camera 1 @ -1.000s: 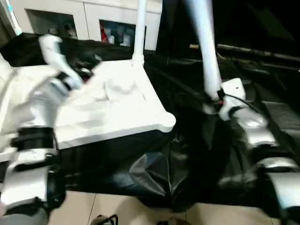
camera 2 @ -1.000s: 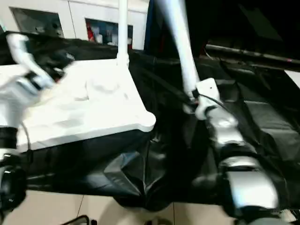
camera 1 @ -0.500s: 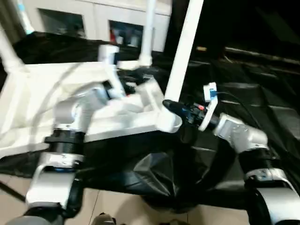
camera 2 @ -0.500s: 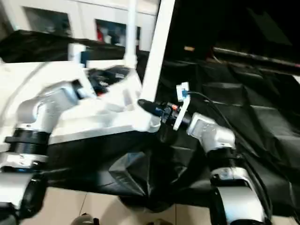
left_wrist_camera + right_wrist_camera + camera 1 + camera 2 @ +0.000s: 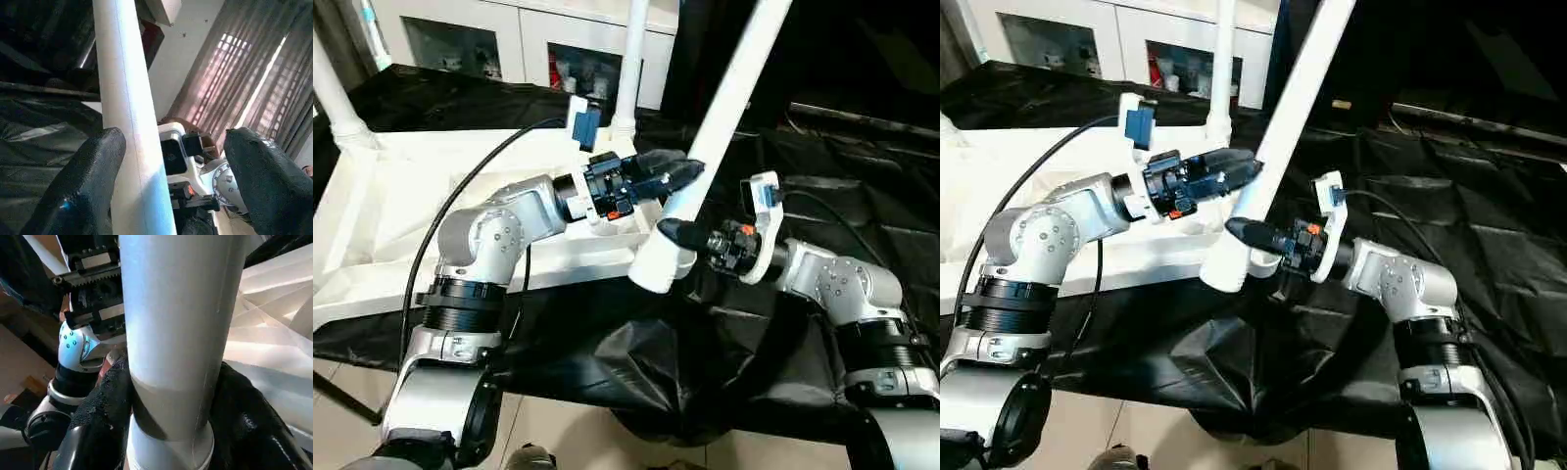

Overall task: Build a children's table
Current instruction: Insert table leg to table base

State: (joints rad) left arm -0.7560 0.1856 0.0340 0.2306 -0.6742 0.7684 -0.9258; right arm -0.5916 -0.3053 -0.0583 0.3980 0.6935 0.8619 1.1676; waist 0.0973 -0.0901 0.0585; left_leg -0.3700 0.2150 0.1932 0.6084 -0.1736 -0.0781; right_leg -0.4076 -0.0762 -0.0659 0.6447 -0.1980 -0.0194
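The children's table lies upside down: a white ribbed tabletop [image 5: 391,196] with one leg [image 5: 631,59] standing at its far corner and another leg [image 5: 333,98] at the far left. A third white leg [image 5: 734,98] leans up to the right, its thick end down at the tabletop's near right corner. Whether that end sits in the socket is hidden. My right gripper [image 5: 671,238] is shut on this leg just above that end, with both fingers [image 5: 98,416] pressed to it. My left gripper [image 5: 690,174] is open astride the same leg [image 5: 127,122] a little higher, with one finger [image 5: 83,186] beside it.
Black cloth drapes the work table [image 5: 862,166] to the right and hangs in folds off its front edge. White cabinets [image 5: 509,39] stand behind. A black cable [image 5: 460,206] loops from my left forearm across the tabletop. Tiled floor [image 5: 342,392] lies below.
My left gripper has swung across the tabletop to the leaning leg and opened wider around it. The right gripper has brought the leg's thick end over to the near right corner.
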